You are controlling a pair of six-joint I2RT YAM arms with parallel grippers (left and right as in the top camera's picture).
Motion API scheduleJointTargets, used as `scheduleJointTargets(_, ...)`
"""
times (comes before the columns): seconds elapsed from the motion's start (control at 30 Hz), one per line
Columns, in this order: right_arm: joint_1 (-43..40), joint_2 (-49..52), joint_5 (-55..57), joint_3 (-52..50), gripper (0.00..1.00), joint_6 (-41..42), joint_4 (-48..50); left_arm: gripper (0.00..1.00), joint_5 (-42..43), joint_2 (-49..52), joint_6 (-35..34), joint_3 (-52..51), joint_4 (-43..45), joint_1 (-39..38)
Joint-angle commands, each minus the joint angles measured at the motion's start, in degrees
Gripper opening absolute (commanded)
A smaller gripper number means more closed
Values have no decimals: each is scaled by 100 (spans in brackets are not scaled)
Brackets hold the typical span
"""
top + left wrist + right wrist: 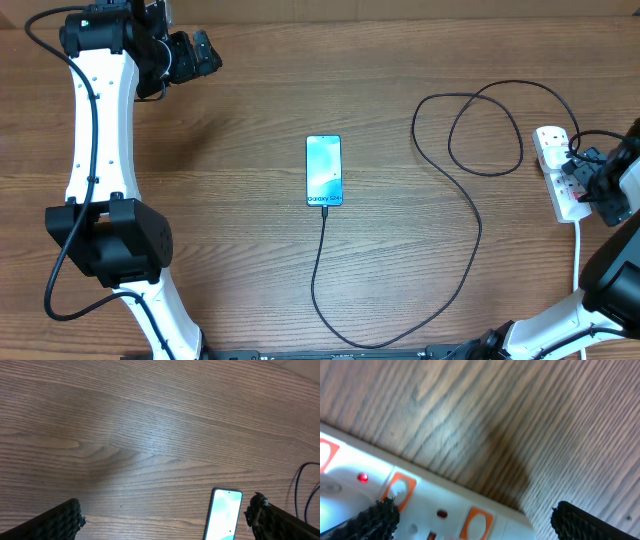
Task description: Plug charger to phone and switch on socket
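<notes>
The phone point(323, 171) lies flat mid-table, screen up; the left wrist view shows it point(223, 515) just inside the right finger. One end of the thin black charger point(470, 235) meets the phone's near edge. From there it loops toward the front, coils at the right, and runs to the white socket point(551, 140). My left gripper point(205, 55) hangs open at the far left, well away from the phone. My right gripper point(583, 182) is open directly over the socket point(350, 492). Between its fingers are orange-framed switches point(397, 490), and a red light point(362, 477) glows beside them.
A white plug point(572, 150) sits in the socket and a white cord point(577, 255) runs from it toward the front edge. In the left wrist view a bit of black cable point(298, 485) shows at the right. Bare wood surrounds the phone.
</notes>
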Motion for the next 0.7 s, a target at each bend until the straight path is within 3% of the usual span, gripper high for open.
scheduleJointTargets(0.0, 9, 24, 31, 7, 100, 26, -223, 100, 50, -57, -35, 59, 2, -9)
scheduleJointTargets(0.37, 7, -669, 28, 48, 99, 463, -496, 99, 50, -57, -37, 59, 4, -17)
scheduleJointTargets(0.67, 7, -1021, 33, 46, 91, 1088, -975, 100, 50, -57, -35, 59, 2, -15)
